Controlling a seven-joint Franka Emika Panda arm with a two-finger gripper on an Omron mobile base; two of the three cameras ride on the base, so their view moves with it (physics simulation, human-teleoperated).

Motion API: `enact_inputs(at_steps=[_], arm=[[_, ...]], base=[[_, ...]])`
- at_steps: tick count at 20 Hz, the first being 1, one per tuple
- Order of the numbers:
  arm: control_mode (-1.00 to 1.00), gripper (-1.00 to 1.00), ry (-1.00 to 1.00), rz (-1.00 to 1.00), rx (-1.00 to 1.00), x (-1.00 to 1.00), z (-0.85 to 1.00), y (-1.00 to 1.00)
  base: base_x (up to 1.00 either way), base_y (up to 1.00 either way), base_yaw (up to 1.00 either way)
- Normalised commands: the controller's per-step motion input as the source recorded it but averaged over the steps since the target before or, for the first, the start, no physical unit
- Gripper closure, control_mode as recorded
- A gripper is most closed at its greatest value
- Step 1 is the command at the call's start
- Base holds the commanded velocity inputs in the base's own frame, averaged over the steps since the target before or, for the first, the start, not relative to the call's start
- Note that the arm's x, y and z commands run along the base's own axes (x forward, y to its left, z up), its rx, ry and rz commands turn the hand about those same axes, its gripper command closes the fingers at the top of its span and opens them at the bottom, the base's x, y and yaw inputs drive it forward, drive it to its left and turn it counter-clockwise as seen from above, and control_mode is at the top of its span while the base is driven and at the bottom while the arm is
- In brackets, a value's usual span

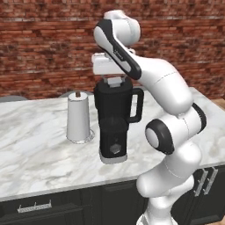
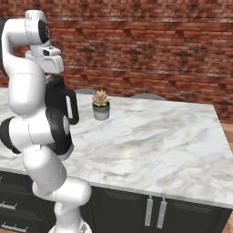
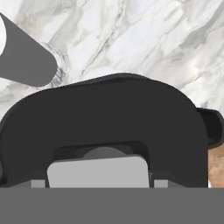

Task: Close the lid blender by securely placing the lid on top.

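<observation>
- At centre of the left base view, the blender [image 1: 114, 127] stands upright on the marble table [image 1: 39, 145], knob on its base facing the camera, handle on the right side of the jar.
- Directly above the jar, the white hand hangs with the fingers [image 1: 115, 81] pointing down at the jar's top; a light grey block sits between hand and jar rim. Whether this is the lid's grey centre cannot be told from this view.
- Hand view: the lid [image 3: 98, 171] shows as a light grey rounded square in a dark recess at lower centre, with the blender's dark top [image 3: 109, 109] arching around it. Looks seated on the jar, but the contact is hidden.
- Finger state: cannot tell. The tips are not distinguishable in any view, so neither their spacing nor a grip on the lid can be confirmed.
- Left of the blender, near but apart, stands a white-grey cylinder [image 1: 78, 118] with a dark knob on top; it appears at upper left of the hand view [image 3: 24, 59].
- Right base view: the blender [image 2: 63, 107] is largely hidden behind the arm at left; a small potted plant [image 2: 101, 105] stands on the table to its right.
</observation>
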Motion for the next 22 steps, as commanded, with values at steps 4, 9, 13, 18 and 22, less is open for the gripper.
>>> enact_inputs(at_steps=[4, 9, 13, 18, 22], arm=[[-1.00, 1.00, -0.13, 0.00, 0.08, -0.23, -0.21, -0.13], [-1.00, 1.00, -0.09, 0.02, 0.10, -0.14, -0.29, -0.17], [-1.00, 1.00, 0.00, 0.02, 0.07, -0.02, -0.34, 0.02], [-1.00, 1.00, 0.00, 0.07, 0.03, 0.00, -0.27, 0.04], [-1.00, 1.00, 0.02, 0.10, 0.00, 0.00, -0.40, 0.00]], base=[[0.00, 0.00, 0.00], [0.00, 0.00, 0.00], [0.00, 0.00, 0.00], [0.00, 0.00, 0.00], [0.00, 0.00, 0.00]])
